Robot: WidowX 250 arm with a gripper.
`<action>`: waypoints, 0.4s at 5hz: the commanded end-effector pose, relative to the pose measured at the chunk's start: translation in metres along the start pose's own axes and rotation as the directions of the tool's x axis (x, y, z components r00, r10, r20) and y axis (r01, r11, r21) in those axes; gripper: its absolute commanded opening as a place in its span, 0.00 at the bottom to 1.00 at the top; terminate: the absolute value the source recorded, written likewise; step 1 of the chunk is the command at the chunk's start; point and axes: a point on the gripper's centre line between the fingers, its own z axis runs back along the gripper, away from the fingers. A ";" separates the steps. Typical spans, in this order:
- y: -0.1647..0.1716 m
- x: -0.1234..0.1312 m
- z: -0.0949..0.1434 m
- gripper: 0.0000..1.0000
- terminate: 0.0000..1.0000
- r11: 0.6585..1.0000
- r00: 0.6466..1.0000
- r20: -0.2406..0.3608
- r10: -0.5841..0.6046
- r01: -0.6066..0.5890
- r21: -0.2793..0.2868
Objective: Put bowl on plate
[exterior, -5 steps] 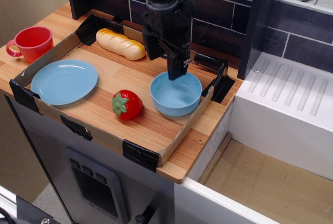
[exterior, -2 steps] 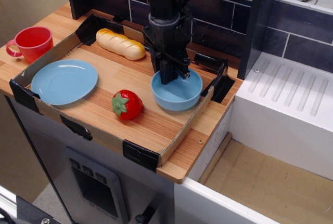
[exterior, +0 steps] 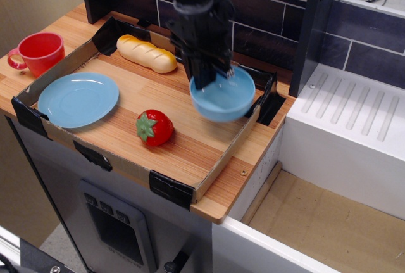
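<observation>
The light blue bowl (exterior: 225,99) hangs tilted in the air above the right part of the cardboard tray (exterior: 63,139). My gripper (exterior: 207,80) is shut on the bowl's back-left rim and holds it clear of the wood. The flat light blue plate (exterior: 78,99) lies at the tray's left end, well away from the bowl. The gripper's fingertips are blurred and partly hidden by the bowl's rim.
A red strawberry toy (exterior: 154,127) sits in the tray between plate and bowl. A yellow bread loaf (exterior: 147,54) lies at the tray's back. A red cup (exterior: 39,52) stands outside the tray at far left. A white dish rack (exterior: 354,127) is to the right.
My gripper came down onto the bowl's rim, closed on it, and has now lifted the bowl off the tray floor, tilted and shifted slightly right.
</observation>
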 end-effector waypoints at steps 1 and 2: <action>0.059 -0.007 0.065 0.00 0.00 0.975 0.972 0.128 0.194 -0.206 0.080; 0.085 -0.035 0.078 0.00 0.00 0.956 0.951 0.130 0.281 -0.289 0.046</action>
